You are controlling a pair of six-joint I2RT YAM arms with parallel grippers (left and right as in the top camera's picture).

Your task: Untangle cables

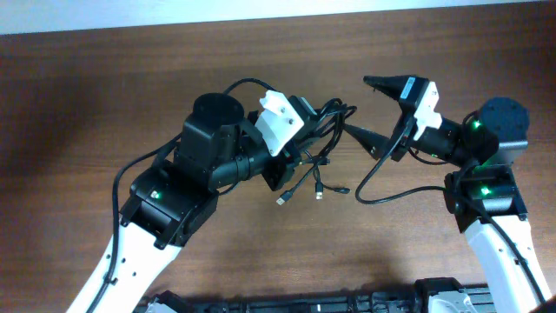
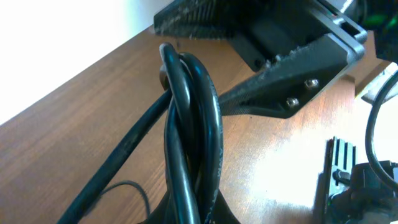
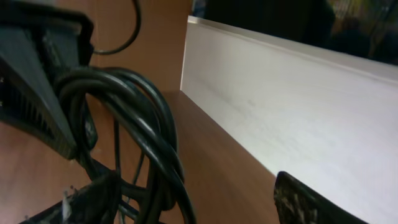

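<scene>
The cables point(image 1: 326, 130) are a knot of thin black cords held above the middle of the wooden table, with loose plug ends point(image 1: 318, 193) trailing toward the front. My left gripper point(image 1: 302, 146) is shut on the twisted bundle, and in the left wrist view the cables point(image 2: 189, 124) run up out of the left gripper point(image 2: 194, 214). My right gripper point(image 1: 372, 111) stands open just right of the knot, one finger on each side of its outer loop. In the right wrist view the cables point(image 3: 140, 112) loop close to the lower-left finger of the right gripper point(image 3: 193, 205), with a wide gap to the other finger.
A thin black wire point(image 1: 382, 191) belonging to the right arm hangs in the air beside its gripper. A white board point(image 3: 292, 99) borders the table's edge in the right wrist view. Black equipment point(image 1: 304, 304) lies along the front edge.
</scene>
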